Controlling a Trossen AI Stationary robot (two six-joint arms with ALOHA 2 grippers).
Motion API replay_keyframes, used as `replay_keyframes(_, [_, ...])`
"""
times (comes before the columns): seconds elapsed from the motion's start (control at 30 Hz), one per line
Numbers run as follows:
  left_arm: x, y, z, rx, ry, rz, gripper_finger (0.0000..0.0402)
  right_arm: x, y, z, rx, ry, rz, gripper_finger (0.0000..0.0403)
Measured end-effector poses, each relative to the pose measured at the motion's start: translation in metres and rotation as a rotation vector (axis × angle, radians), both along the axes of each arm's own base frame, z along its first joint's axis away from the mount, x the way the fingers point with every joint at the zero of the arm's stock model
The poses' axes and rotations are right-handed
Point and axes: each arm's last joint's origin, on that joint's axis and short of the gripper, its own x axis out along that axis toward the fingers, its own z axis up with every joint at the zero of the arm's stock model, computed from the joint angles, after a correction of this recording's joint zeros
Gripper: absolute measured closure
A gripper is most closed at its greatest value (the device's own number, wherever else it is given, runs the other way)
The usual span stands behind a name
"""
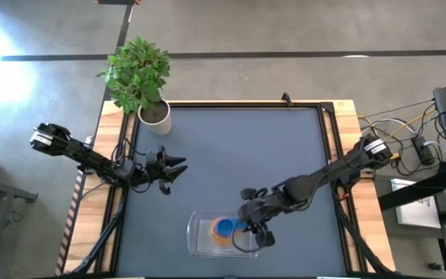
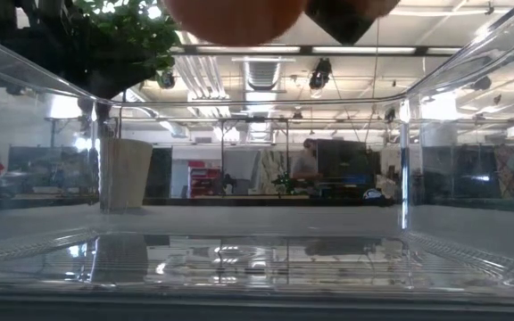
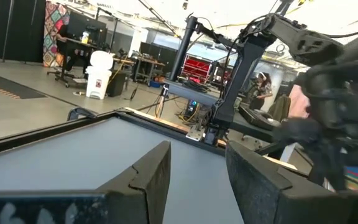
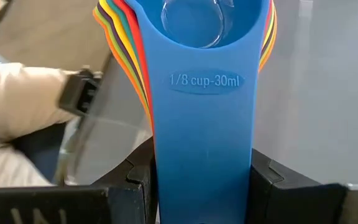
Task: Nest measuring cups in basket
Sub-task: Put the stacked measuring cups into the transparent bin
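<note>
The right gripper [image 4: 201,180] is clamped on the blue handle of a nested stack of measuring cups [image 1: 224,228], holding it above the clear basket [image 1: 201,244] near the table's [image 1: 231,147] front edge. The left gripper [image 1: 178,168] hovers over the table's left side, fingers apart, empty.

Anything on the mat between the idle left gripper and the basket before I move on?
No. In the high view, only bare dark mat lies between the left gripper and the basket, over which the right gripper holds the stacked measuring cups.

Lower nested cups [image 4: 120,43] mostly hidden
</note>
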Motion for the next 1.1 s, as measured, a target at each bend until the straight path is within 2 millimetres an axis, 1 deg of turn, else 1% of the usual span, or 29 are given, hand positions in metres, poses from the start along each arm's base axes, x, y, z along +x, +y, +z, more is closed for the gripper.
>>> replay_keyframes(0.1, [0.000,0.000,0.000,0.000,-0.001,0.001,0.0264,0.008,0.012,-0.006,0.018,0.020,0.039,0.0271])
replay_keyframes(0.23, [0.000,0.000,0.001,-0.005,-0.005,0.000,0.0264,0.021,0.019,-0.023,0.013,0.066,0.025,0.0271])
replay_keyframes(0.43, [0.001,0.000,0.002,-0.006,-0.009,0.000,0.0264,0.037,0.017,-0.050,-0.031,0.147,-0.077,0.0271])
replay_keyframes(0.53, [0.001,0.000,0.002,-0.006,-0.009,0.000,0.0264,0.043,0.016,-0.060,-0.038,0.172,-0.100,0.0271])
replay_keyframes(0.6, [0.001,0.000,0.002,-0.006,-0.009,0.000,0.0264,0.045,0.017,-0.065,-0.052,0.188,-0.102,0.0272])
replay_keyframes(0.77, [0.001,0.000,0.002,-0.005,-0.006,0.000,0.0264,0.047,0.018,-0.070,-0.060,0.201,-0.098,0.0272])
replay_keyframes(0.83, [0.001,0.000,0.001,-0.005,-0.004,0.000,0.0264,0.047,0.018,-0.069,-0.060,0.205,-0.092,0.0259])
replay_keyframes(1.0, [0.001,0.000,0.001,-0.005,-0.004,0.000,0.0264,0.045,0.018,-0.065,-0.054,0.195,-0.066,0.0193])
replay_keyframes(1.1, [0.001,0.000,0.001,-0.005,-0.004,0.000,0.0264,0.045,0.019,-0.065,-0.048,0.198,-0.059,0.0168])
